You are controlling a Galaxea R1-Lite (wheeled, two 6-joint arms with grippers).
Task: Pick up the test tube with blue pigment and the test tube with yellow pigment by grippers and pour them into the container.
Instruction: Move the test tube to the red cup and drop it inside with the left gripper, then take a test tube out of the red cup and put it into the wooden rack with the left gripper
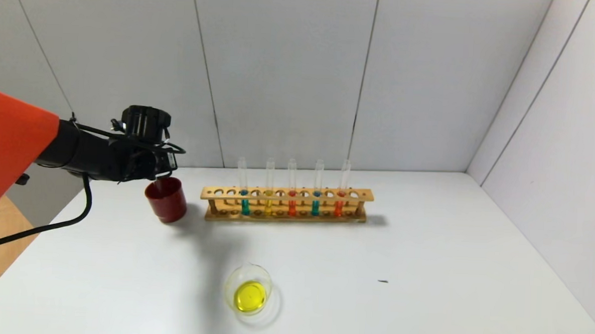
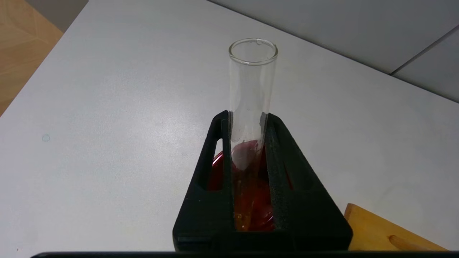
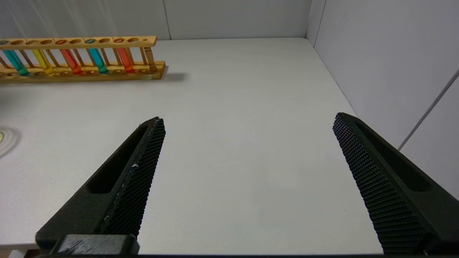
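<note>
Five tubes in rack (image 1: 286, 202) | left claw (image 2: 247, 143) pinching empty tube (image 2: 252, 82) over red cup (image 1: 166, 200) | right claw (image 3: 247, 143) spread

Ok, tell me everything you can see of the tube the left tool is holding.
The test tube is thin, clear glass with a rolled open rim, and no liquid shows in it. The left tool is shut on its lower part, one black textured finger pressing each side. Its bottom end sits over the mouth of the dark red cup, which stands on the white table left of the wooden rack. Whether the tube touches the cup's inside cannot be told.
</note>
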